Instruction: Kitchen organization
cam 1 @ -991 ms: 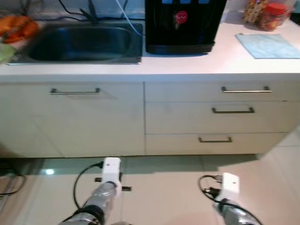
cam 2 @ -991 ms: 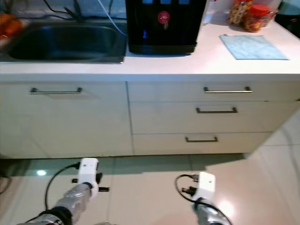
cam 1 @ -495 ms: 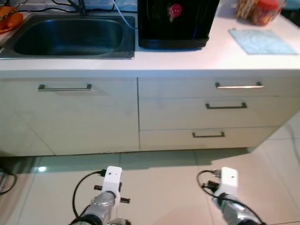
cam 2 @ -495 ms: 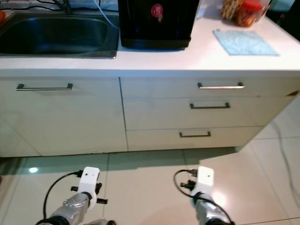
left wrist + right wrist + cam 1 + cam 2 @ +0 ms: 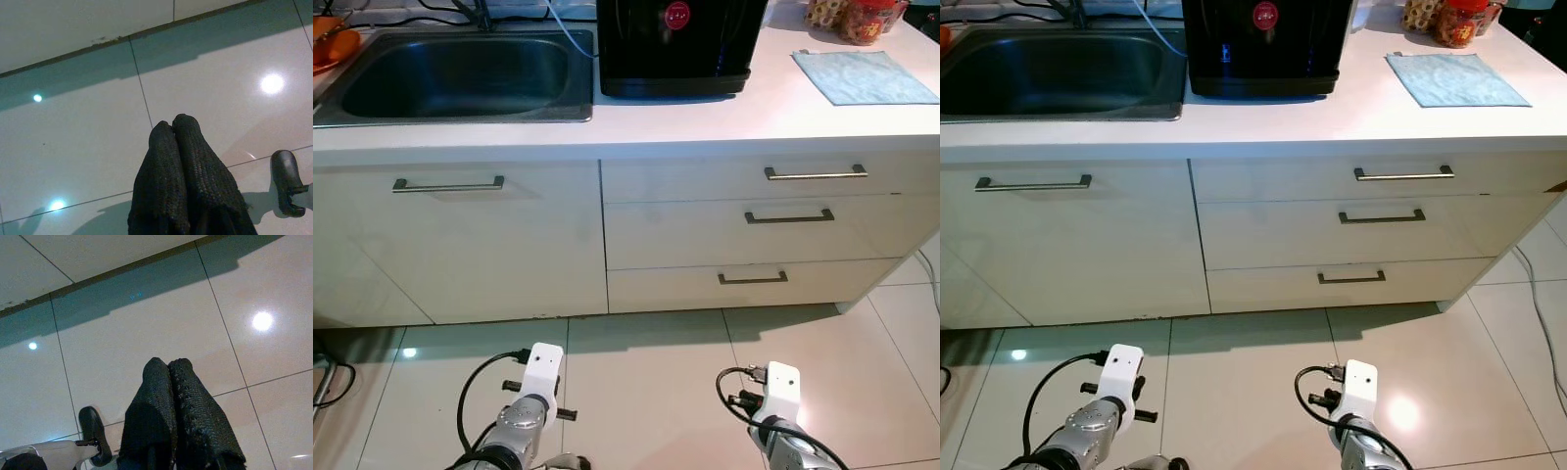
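A white counter point(image 5: 705, 122) runs across the view, with a steel sink point(image 5: 460, 73) at its left and a black water dispenser point(image 5: 677, 44) in the middle. A light blue cloth point(image 5: 864, 76) lies flat at the counter's right, with snack jars point(image 5: 857, 15) behind it. Below are a cabinet door point(image 5: 460, 245) and three drawers point(image 5: 783, 230) with bar handles. Both arms hang low over the floor. My left gripper point(image 5: 172, 122) is shut and holds nothing. My right gripper point(image 5: 167, 363) is shut and holds nothing too.
Glossy beige floor tiles point(image 5: 646, 382) stretch in front of the cabinets. An orange item point(image 5: 333, 44) sits left of the sink. A cable point(image 5: 1538, 304) trails on the floor at the far right. The robot's dark foot point(image 5: 286, 181) rests on the tiles.
The camera has shifted, bringing slightly more floor into view. Both arms still hang low with their fingers shut.
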